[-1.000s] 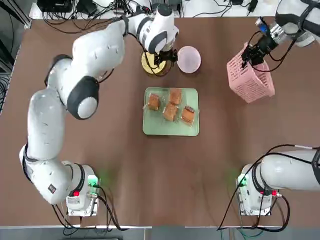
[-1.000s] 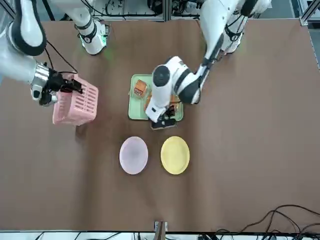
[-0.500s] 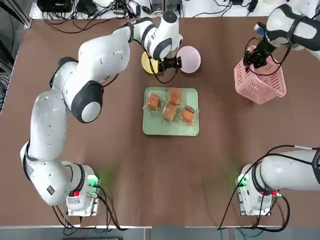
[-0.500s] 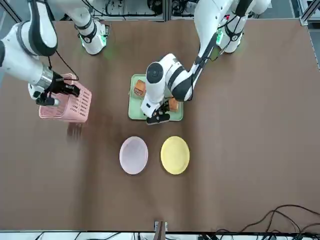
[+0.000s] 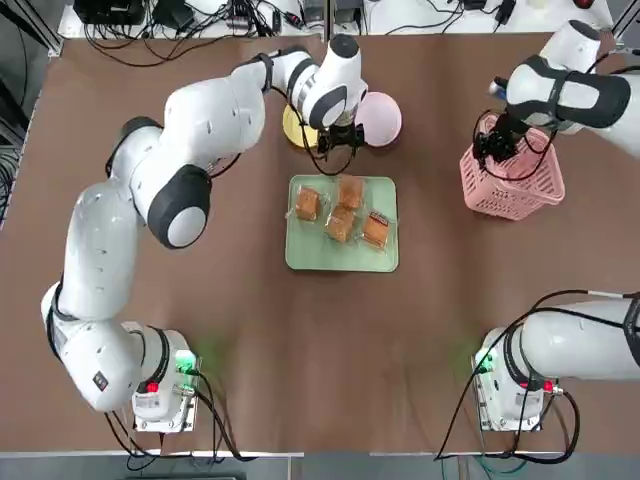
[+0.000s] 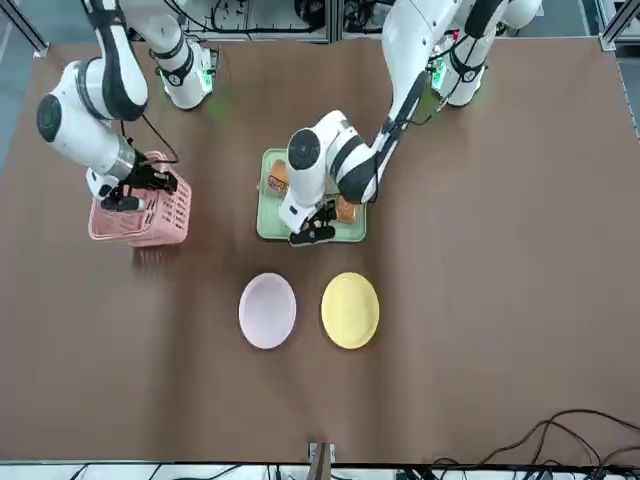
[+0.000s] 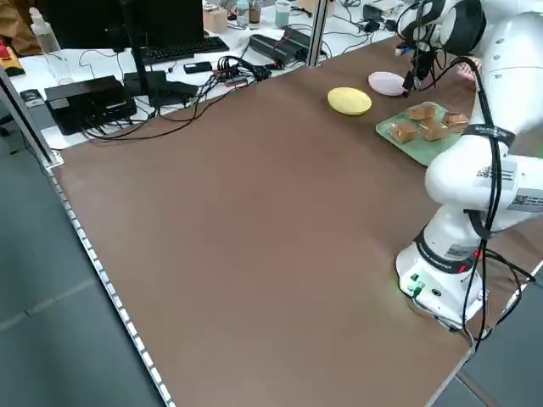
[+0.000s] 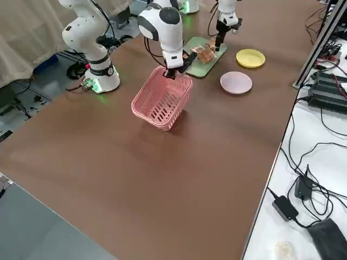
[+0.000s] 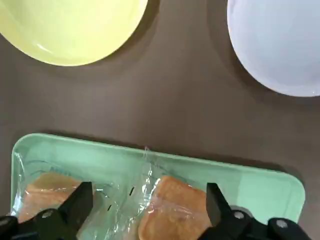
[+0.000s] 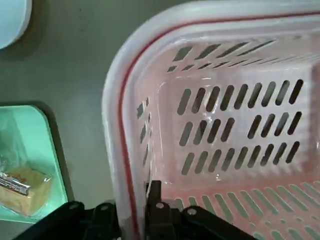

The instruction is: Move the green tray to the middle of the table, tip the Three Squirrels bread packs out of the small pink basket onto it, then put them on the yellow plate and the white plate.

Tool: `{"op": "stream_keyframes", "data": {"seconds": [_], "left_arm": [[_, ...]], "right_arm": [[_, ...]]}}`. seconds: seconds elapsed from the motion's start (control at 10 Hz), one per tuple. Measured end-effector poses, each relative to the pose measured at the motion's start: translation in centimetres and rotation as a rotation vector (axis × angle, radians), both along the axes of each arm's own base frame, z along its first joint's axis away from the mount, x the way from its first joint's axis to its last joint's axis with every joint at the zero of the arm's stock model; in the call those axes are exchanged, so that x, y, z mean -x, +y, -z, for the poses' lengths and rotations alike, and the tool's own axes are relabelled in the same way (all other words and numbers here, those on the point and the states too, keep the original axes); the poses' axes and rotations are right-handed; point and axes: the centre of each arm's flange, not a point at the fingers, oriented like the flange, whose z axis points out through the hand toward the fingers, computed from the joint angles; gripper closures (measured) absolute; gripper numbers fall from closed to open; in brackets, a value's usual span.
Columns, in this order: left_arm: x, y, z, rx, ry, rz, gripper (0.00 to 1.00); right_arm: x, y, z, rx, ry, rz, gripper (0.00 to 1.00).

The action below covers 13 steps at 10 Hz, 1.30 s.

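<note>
Above the tray [image 5: 342, 255], open left gripper [image 5: 337, 133] is nearing light, crinkly bread packs [image 5: 341, 211]; right gripper [image 5: 497, 140] is pinching the basket [image 5: 512, 180] rim

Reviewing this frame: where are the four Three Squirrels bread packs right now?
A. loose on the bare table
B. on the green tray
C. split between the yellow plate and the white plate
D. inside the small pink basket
B: all four bread packs lie on the green tray, while the small pink basket looks empty and the yellow plate and white plate are bare.
</note>
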Motion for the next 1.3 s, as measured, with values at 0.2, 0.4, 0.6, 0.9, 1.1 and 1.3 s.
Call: {"op": "stream_keyframes", "data": {"seconds": [0.2,0.4,0.6,0.9,1.1,1.3], "left_arm": [[-0.6,0.7,0.3,-0.007,0.009,0.062,0.0],[1.1,-0.7,0.2,0.008,0.025,0.113,0.0],[3.2,-2.4,0.4,0.031,0.037,0.152,0.0],[3.5,-2.7,1.9,0.041,0.054,0.205,0.0],[4.2,-3.1,3.5,0.035,0.076,0.22,0.0],[4.7,-3.4,4.3,0.036,0.088,0.239,0.0]], "right_arm": [[0.8,0.4,2.4,0.019,-0.003,-0.003,0.93],[0.9,0.2,3.3,0.026,-0.002,0.005,0.93],[0.7,-0.2,3.7,0.03,-0.001,0.032,0.93],[0.5,-0.8,3.9,0.034,-0.003,0.064,0.91],[0.1,-1.7,3.7,0.033,-0.009,0.085,0.64],[-0.4,-1.6,3.1,0.028,-0.003,0.082,0.33]]}}
